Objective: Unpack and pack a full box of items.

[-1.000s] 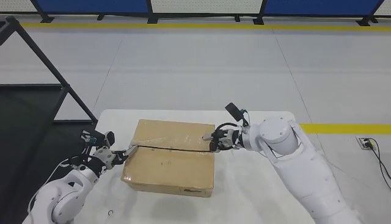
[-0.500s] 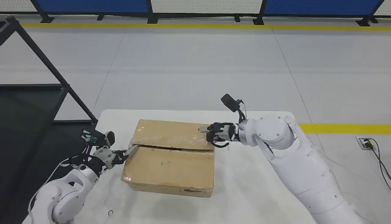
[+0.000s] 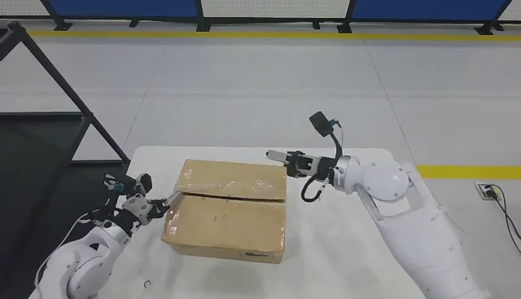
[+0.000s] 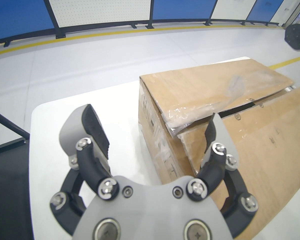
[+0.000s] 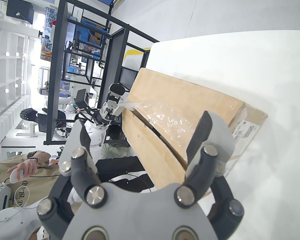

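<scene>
A brown cardboard box (image 3: pixel 228 209) lies on the white table (image 3: pixel 342 242). Its two top flaps meet at a dark seam, with torn clear tape (image 4: pixel 190 113) along it. The far flap (image 4: pixel 215 83) sits slightly higher than the near one. My left gripper (image 3: pixel 160 205) is open at the box's left end, and its fingers (image 4: pixel 96 128) straddle the seam corner. My right gripper (image 3: pixel 281 158) hangs open just past the box's far right corner, with nothing between its fingers (image 5: pixel 201 131). The right wrist view looks along the box (image 5: pixel 190 101) to the left gripper (image 5: pixel 112 108).
A black metal rack (image 3: pixel 49 177) stands off the table's left side. A small ring (image 3: pixel 147 283) lies near the table's front left edge. Bare tabletop stretches to the right of the box and in front of it.
My right gripper has left the seam at the box's right end, lifting and moving toward the far right corner. The left arm has kept still.
</scene>
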`<state>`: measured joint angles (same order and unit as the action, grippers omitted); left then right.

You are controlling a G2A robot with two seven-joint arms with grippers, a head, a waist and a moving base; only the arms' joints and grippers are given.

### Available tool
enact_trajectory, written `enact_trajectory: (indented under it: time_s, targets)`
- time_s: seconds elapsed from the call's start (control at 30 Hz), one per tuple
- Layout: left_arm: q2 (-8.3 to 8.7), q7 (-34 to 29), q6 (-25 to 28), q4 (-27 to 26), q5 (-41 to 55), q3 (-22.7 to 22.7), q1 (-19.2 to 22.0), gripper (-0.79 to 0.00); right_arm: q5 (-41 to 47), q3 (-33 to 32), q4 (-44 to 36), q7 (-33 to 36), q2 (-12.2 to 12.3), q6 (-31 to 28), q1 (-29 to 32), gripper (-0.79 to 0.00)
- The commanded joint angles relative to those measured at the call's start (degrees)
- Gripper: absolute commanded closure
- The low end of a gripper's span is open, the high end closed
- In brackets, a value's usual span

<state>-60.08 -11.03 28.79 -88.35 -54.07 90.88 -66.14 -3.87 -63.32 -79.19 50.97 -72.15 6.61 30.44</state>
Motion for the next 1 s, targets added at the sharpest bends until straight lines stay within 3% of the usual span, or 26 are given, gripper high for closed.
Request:
enact_trajectory:
  time_s: [0.0,0.17,0.23,0.37,0.57,0.67,0.73,0.87,0.97]
  targets:
    - [0.12,0.3,0.6,-1.3,0.8,0.9,-1.3,-0.785,2.2,0.1,-1.0,-0.6,-0.1,-3.8,1.1,-0.785]
    - [0.46,0.7,1.2,-4.7,1.4,3.4,-4.4,-0.785,-3.5,2.7,-1.3,2.5,-0.1,-20.1,-1.6,-0.785]
    - [0.54,1.4,1.0,-5.7,2.2,4.6,-5.8,-0.785,-13.2,5.1,-1.7,2.2,-0.1,-25.4,-4.0,-0.785]
    - [0.75,2.3,2.8,-7.9,4.4,7.0,-8.7,-0.785,-28.0,10.3,-1.9,-0.1,-0.7,-24.0,-6.9,-0.785]
    - [1.0,7.9,3.5,-10.1,-1.3,10.3,-13.5,-0.785,-28.0,10.3,-1.9,-0.1,-0.7,-24.0,-6.9,-0.785]
    - [1.16,11.9,6.9,-11.8,-3.9,11.9,-16.8,-0.785,-28.0,10.3,-1.9,-0.1,-0.7,-24.0,-6.9,-0.785]
    - [1.23,13.3,7.9,-12.4,-5.6,12.5,-18.1,-0.785,-27.4,10.6,-2.4,-2.1,-0.7,-27.0,-5.6,-0.785]
    - [1.2,11.2,5.6,-11.8,-6.1,11.3,-16.1,-0.785,-34.1,15.1,-0.8,-4.8,-1.5,-37.1,-8.2,-0.785]
    - [0.99,8.1,1.3,-10.7,-3.3,9.6,-12.5,-0.785,-42.1,20.2,1.6,-6.9,-3.0,-38.2,-12.3,-0.785]
